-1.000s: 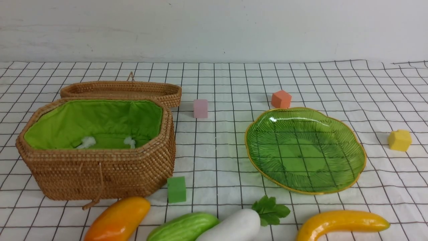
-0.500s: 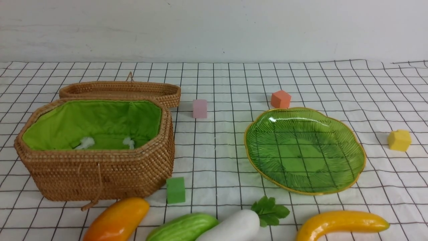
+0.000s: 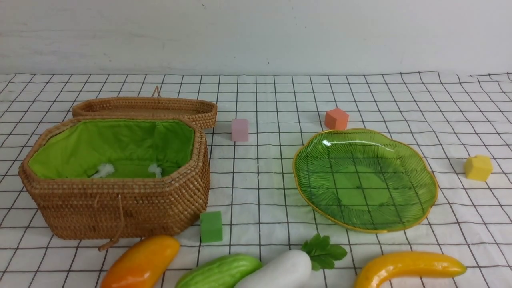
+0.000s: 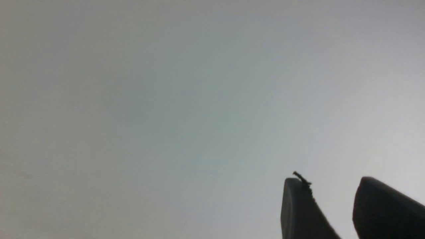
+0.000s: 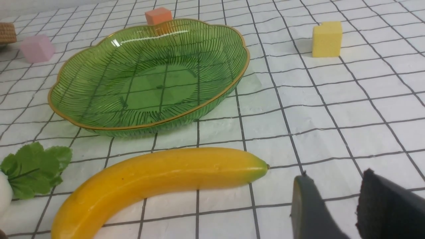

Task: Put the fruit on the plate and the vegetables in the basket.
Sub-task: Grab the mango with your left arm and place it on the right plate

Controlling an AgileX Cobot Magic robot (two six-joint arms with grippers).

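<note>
The woven basket with green lining stands open and empty at the left. The empty green plate sits at the right. Along the near edge lie the mango, the green gourd, the white radish and the banana. In the right wrist view my right gripper is open and empty just off the tip of the banana, with the plate beyond. My left gripper is open and empty against a blank grey background. Neither gripper shows in the front view.
The basket's lid lies flat behind it. Small cubes are scattered about: pink beside the lid, orange behind the plate, yellow at the far right, green by the basket's near corner.
</note>
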